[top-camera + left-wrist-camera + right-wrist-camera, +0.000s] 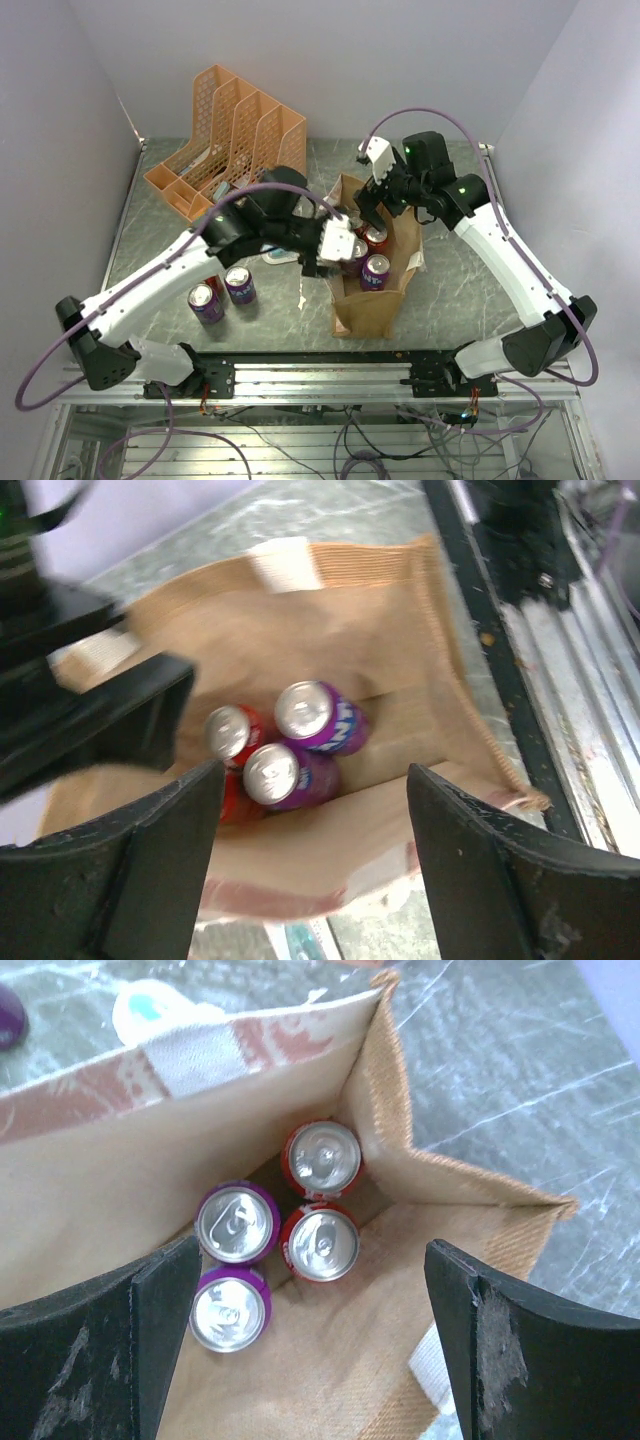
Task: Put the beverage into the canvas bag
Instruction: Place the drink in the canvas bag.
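Right wrist, four cans [320,1243] upright inside canvas bag [90,1200]

We see the canvas bag [366,308] open approx. mid-table, w/ two purple cans [375,270] & two red cans [376,238] upright inside. Left gripper [330,262] & right gripper [368,213] both hang over its mouth, from opp. sides. Left of the bag, a far purple can [239,284] & a near purple can [205,302] stand just beside each other. Orange file organiser [230,135] sits back-left.
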Tool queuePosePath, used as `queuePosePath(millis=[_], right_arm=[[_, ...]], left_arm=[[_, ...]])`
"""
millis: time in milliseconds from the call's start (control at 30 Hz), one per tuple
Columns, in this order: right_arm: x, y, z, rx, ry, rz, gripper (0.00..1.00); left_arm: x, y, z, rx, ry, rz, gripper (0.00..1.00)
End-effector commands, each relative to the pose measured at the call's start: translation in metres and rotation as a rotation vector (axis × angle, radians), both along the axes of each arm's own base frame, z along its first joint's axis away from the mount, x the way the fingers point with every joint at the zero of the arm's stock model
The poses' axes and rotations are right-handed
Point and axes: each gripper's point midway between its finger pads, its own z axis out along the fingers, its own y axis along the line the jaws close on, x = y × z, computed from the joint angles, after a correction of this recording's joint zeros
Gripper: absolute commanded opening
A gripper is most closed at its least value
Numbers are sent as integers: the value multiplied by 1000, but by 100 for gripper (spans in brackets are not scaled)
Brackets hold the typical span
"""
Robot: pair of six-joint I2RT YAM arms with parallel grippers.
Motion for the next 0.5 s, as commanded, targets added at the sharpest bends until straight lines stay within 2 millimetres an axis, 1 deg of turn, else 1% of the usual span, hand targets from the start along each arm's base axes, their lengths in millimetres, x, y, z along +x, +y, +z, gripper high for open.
queuePosePath(millis=[0,67,100,167,200,267,367,467], right_arm=[[24,6,24,67,-54,-79,93],[34,10,31,84,-63,-107,93],[38,11,34,93,-67,-118,93],[45,15,41,112,-73,-133,93],[49,17,46,124,-84,-134,93],[54,21,56,150,-105,-136,94],[60,25,69,169,-134,-130,94],[65,28,78,178,-152,-127,94]], left_arm=[[21,25,64,-160,27,150,85],[44,48,69,-163,33,297,85],[55,63,68,-154,39,379,85],[74,93,62,-132,40,537,86],[79,108,56,-118,43,600,87],[84,135,41,-88,64,711,89],[86,168,11,-25,108,837,91],[82,194,-29,111,156,918,92]])
